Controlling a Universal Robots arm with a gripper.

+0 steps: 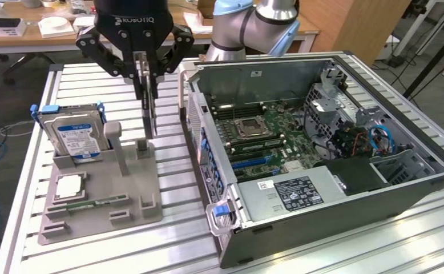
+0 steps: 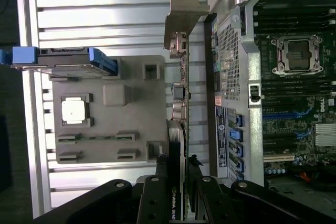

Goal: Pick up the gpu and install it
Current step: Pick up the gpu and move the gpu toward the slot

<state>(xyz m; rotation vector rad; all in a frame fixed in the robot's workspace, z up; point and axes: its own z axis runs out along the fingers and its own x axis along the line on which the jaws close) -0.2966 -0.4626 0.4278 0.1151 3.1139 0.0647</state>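
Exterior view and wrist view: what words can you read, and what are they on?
"ROBOTIQ": on the gripper.
"NVIDIA QUAD": on the edge of the gpu, cut off by the picture's border.
The hard drive label: too blurred to read.
The power supply sticker: too small to read.

Ext view oblique, wrist straight down; share tray (image 1: 130, 182) (image 2: 139, 116).

Bright overhead light glares off the table (image 2: 105, 3) slats; gripper (image 2: 177, 158) and computer case (image 2: 236, 51) interior look dark.
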